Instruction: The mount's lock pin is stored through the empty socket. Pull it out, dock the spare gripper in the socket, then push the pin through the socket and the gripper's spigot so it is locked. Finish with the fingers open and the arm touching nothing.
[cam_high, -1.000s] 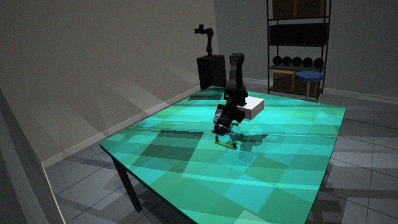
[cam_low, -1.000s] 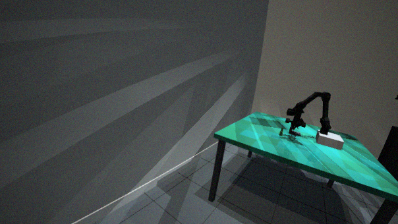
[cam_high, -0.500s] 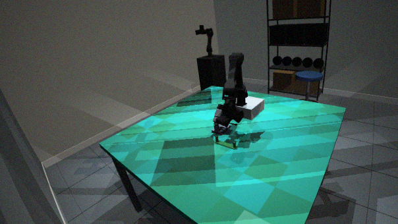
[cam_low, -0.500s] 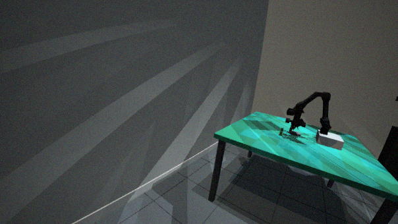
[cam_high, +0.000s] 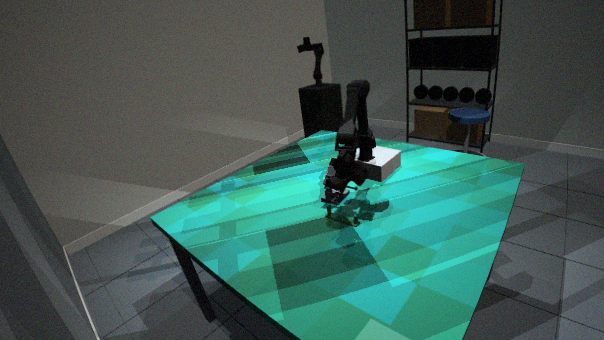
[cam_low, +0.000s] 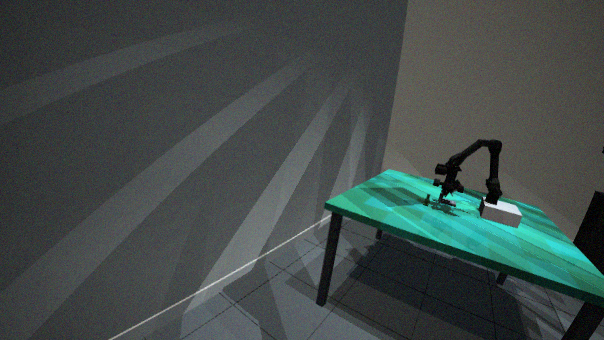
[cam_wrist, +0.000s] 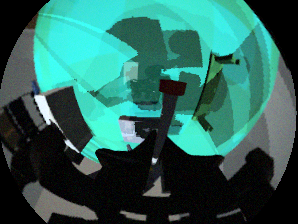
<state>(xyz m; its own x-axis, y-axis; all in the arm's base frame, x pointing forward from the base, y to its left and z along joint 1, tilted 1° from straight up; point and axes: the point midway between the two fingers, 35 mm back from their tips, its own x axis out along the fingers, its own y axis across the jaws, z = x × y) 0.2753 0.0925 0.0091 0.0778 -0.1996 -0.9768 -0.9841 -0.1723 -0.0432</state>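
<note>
My gripper (cam_wrist: 156, 132) is shut on the lock pin, low over the table. The pin (cam_wrist: 167, 111) has a dark red head and a grey shaft; the head points up in the wrist view, and the far end is hidden among the fingers. A small dark and pale block (cam_wrist: 131, 129), which looks like part of the mount, is beyond the fingers; its socket cannot be made out. An olive bar (cam_wrist: 205, 92) (cam_high: 343, 219) with a short post at each end is on the table beside the gripper. I cannot tell whether it is the spare gripper or its stand.
The arm's white base box (cam_high: 384, 162) (cam_low: 501, 214) (cam_wrist: 65, 117) stands behind the gripper on the green table (cam_high: 430, 220) (cam_low: 500, 250). Dark shadows and patterned light confuse the surface around the small parts. A shelf (cam_high: 452, 70) and a blue stool (cam_high: 469, 116) stand beyond the table.
</note>
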